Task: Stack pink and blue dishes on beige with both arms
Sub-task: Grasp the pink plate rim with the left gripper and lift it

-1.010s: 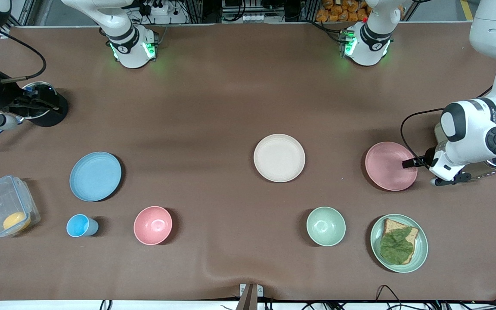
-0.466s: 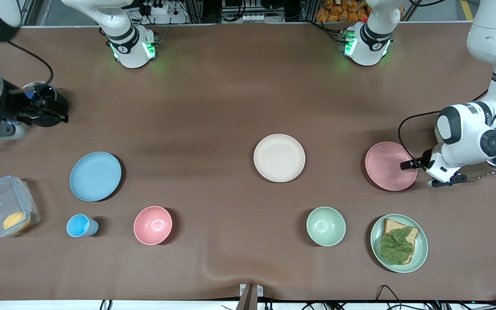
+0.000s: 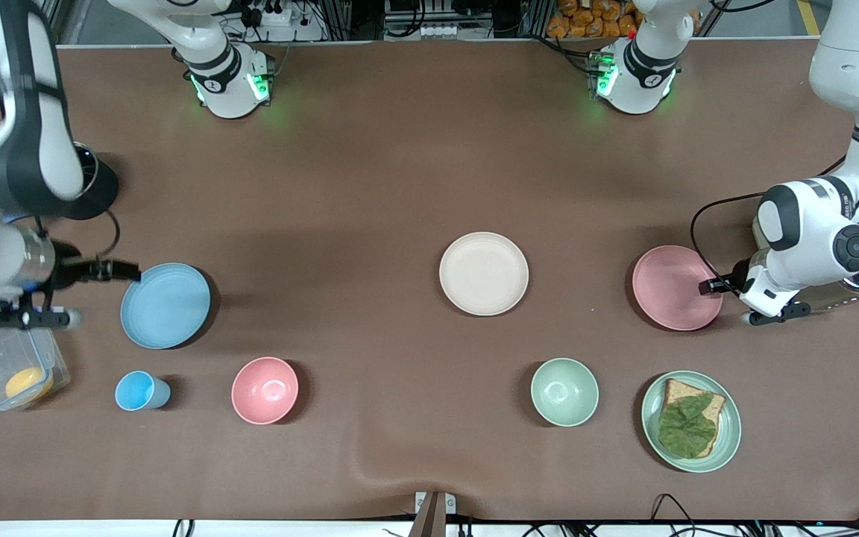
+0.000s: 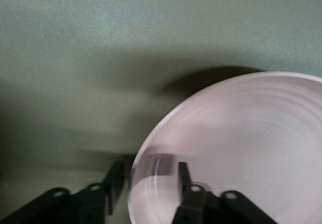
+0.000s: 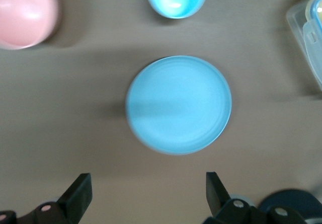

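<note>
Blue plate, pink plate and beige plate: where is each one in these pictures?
Blue plate (image 3: 165,305): front view, its flat centre.
Pink plate (image 3: 672,287): front view, its flat centre.
Beige plate (image 3: 483,273): front view, its flat centre.

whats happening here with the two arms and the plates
Both arms are going for plates. The left gripper straddles the rim of the pink plate, one finger above and one below. The right gripper is open at the edge of the blue plate. The beige plate sits bare mid-table; nothing is stacked yet.
</note>
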Available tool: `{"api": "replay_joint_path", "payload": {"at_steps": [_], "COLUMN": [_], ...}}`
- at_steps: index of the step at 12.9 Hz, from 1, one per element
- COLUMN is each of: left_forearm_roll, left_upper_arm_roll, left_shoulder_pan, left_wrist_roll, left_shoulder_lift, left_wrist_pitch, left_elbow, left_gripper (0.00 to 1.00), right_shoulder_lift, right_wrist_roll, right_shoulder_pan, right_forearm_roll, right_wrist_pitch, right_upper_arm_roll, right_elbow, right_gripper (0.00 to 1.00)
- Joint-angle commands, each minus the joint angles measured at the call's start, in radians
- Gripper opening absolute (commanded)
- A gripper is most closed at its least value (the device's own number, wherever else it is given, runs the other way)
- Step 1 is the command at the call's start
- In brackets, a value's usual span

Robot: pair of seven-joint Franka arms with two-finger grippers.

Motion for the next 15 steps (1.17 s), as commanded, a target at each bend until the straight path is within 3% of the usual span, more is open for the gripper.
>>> {"api": "replay_joint_path", "payload": {"at_steps": [1,4,8,11,13,15], "left_forearm_roll": [0.020,0.005,-0.042,-0.073,-0.072,-0.073], "left_upper_arm_roll": [-0.005,-0.020,-0.132,-0.225,-0.282,-0.287], "left_shoulder_pan": [0.006,0.012,0.011,-0.008,-0.046,-0.115], "left_wrist_roll": [0.003,0.052,0.044,0.006,-0.076,-0.101], "left_shoulder_lift": [-0.001,-0.089,-0.227,-0.209,-0.170,-0.135], "left_wrist_pitch": [0.007,-0.034,-0.193,-0.292,-0.294,-0.284], "left_elbow": [0.009,0.012,0.099,0.246,0.268,0.280], "left_gripper": [0.00,0.00,0.00,0.00,0.00,0.00], "right_shoulder_lift": [0.039,0.047,0.056,0.056,0.056,0.056], "right_wrist_roll": [0.001,0.001,0.001,0.001,0.001,0.001], "right_shoulder_pan": [-0.036,-0.027,-0.030,-0.028,-0.028,-0.028], "right_forearm_roll": [-0.005,-0.005,-0.005,-0.005,-0.005,-0.005], "right_wrist_pitch": [0.023,0.024,0.033,0.033,0.033,0.033], "right_upper_arm_roll": [0.013,0.013,0.013,0.013,0.013,0.013], "right_elbow": [-0.004,-0.004,-0.005,-0.004,-0.004,-0.004], "right_gripper": [1.00,1.00,1.00,1.00,1.00,1.00]}}
